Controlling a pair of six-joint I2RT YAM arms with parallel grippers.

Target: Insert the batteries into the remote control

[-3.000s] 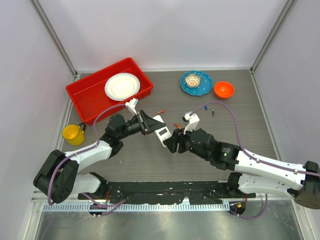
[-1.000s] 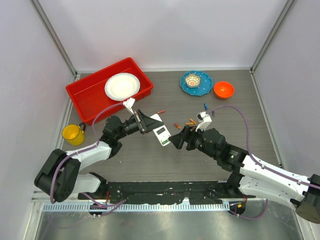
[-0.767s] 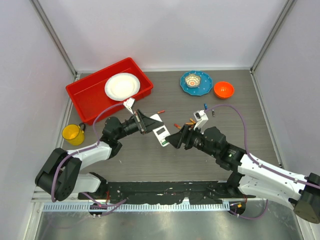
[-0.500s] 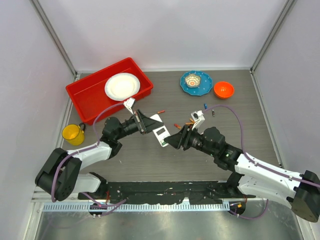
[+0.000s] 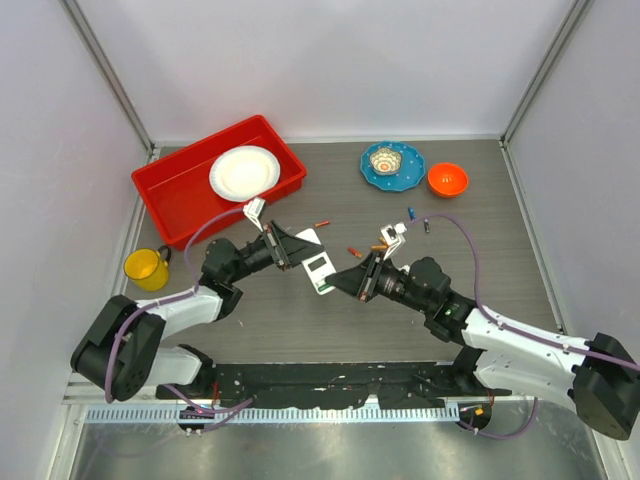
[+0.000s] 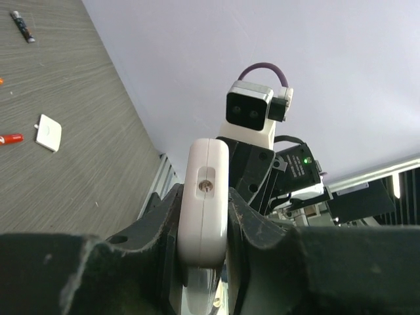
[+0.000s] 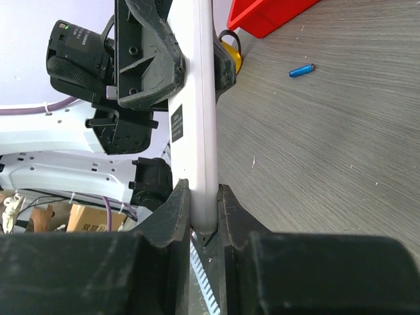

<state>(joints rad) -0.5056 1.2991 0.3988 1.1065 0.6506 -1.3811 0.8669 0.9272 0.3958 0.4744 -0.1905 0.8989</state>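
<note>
Grey bench (image 5: 300, 320) carries the loose batteries (image 5: 322, 223). Remote control (image 5: 317, 270) is held above it: left gripper (image 5: 298, 250) clamps one end, right gripper (image 5: 345, 280) pinches the opposite end, presumably steadying it for loading.

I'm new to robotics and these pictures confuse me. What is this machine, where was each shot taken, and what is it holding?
Two robot arms stand at the near edge of a table. The wide picture looks down from above and behind them; the other two come from a camera on each wrist. The left claw and the right claw both grip a white remote control between them. Batteries lie loose on the table. Also: a red tray holding a white plate, a yellow mug, a blue plate, an orange bowl.
</note>
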